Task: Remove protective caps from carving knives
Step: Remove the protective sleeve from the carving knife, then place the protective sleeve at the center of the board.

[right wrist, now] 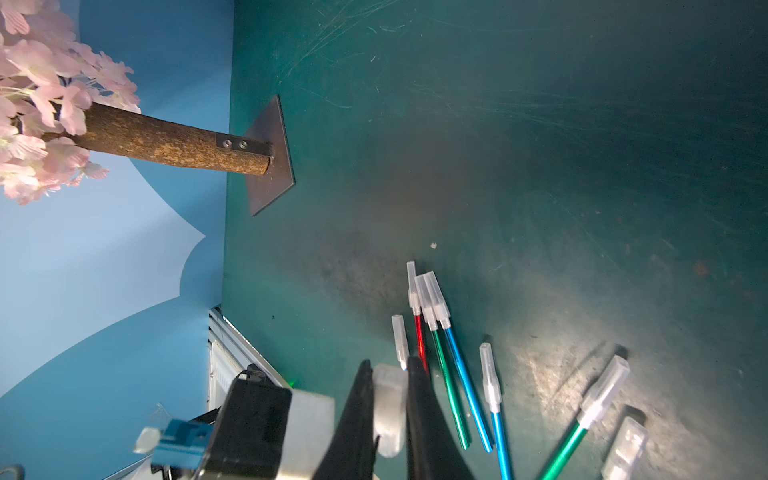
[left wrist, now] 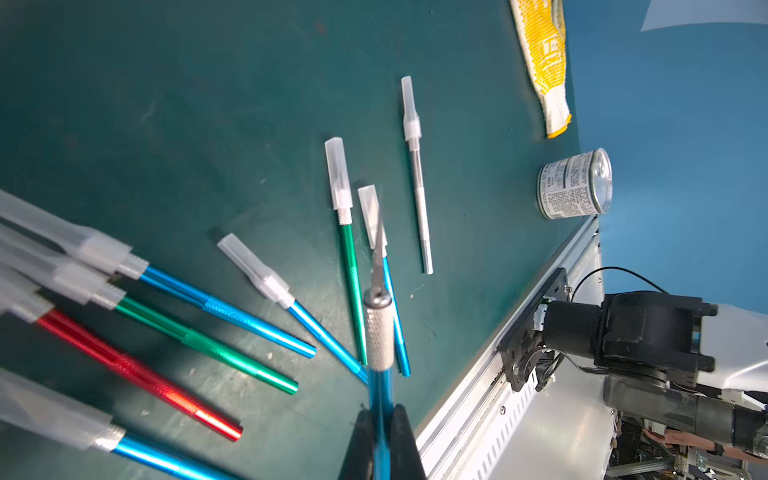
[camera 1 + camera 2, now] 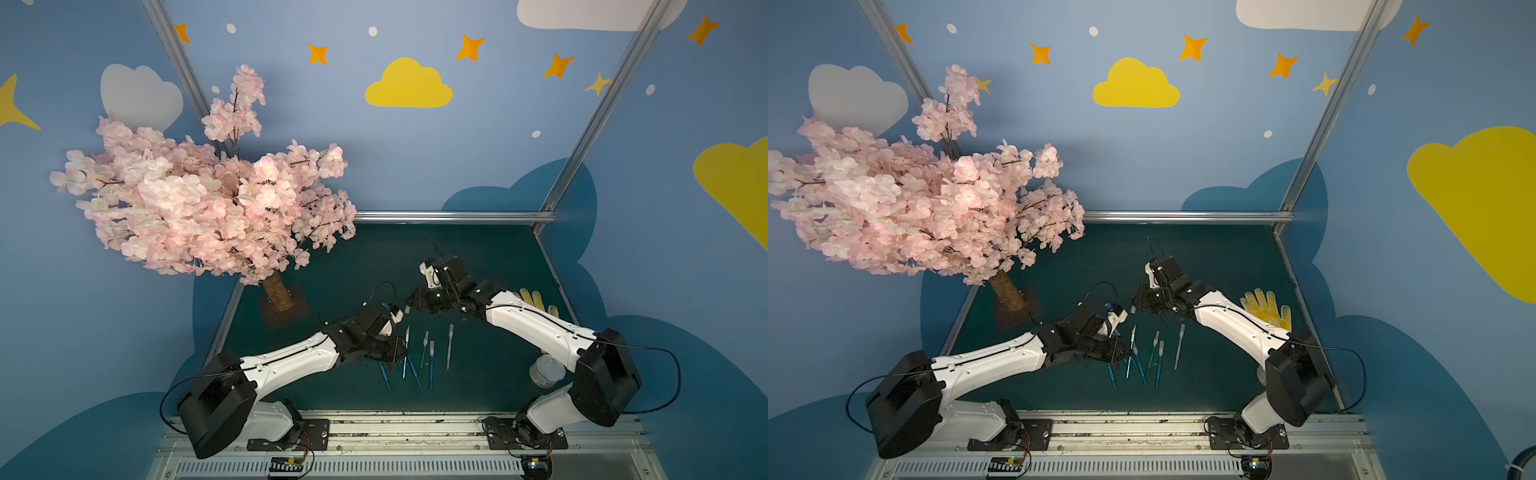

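My left gripper (image 2: 381, 412) is shut on the blue handle of a carving knife (image 2: 379, 332). Its knurled metal collar and bare pointed blade (image 2: 377, 253) stick out past the fingers. In both top views this gripper (image 3: 400, 352) (image 3: 1126, 353) hovers over the knife pile. My right gripper (image 1: 388, 368) is shut on a loose translucent protective cap (image 1: 390, 403), which a top view shows as a small whitish stub (image 3: 407, 309) just off the bare blade. Several capped knives with blue, green and red handles (image 2: 195, 332) lie fanned on the green mat, along with a whitish one (image 2: 417, 174).
A tin can (image 2: 575, 185) (image 3: 546, 372) stands upright near the mat's right front corner. A yellow glove (image 3: 1266, 307) lies behind the right arm. The blossom tree's trunk and base plate (image 3: 286, 309) stand at the back left. A metal rail (image 3: 374, 428) runs along the front.
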You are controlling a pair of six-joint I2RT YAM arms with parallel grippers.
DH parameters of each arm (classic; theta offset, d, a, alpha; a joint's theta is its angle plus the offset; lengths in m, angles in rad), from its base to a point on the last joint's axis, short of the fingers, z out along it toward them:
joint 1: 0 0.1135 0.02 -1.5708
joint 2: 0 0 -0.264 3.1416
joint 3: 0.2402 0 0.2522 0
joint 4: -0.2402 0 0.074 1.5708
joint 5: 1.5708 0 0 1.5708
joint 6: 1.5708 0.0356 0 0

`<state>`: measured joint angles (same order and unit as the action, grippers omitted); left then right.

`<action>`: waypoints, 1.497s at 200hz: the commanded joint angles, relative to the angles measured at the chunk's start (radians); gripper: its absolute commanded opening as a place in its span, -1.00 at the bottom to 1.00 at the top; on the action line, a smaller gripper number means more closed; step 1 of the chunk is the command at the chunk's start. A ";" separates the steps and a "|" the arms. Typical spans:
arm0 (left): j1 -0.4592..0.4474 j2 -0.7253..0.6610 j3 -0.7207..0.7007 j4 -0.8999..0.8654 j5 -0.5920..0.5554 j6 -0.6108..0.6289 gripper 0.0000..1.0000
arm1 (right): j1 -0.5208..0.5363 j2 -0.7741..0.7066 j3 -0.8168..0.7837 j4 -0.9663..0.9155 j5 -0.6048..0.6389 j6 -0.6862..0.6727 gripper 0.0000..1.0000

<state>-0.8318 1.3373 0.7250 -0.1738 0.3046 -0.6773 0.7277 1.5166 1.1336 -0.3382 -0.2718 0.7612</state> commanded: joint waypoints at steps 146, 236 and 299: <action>0.033 -0.061 0.009 0.027 -0.033 0.042 -0.89 | -0.148 -0.101 0.019 -0.251 0.157 -0.220 -0.76; 0.092 -0.032 0.047 0.010 0.032 0.104 -0.89 | -0.242 -0.083 0.082 -0.327 0.272 -0.358 -0.75; 0.099 -0.060 0.031 0.016 -0.011 0.105 -0.89 | -0.321 0.052 0.191 -0.410 0.250 -0.393 -0.74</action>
<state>-0.7391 1.3056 0.7441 -0.1532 0.3111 -0.5873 0.4316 1.5085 1.2625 -0.6735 -0.0212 0.3958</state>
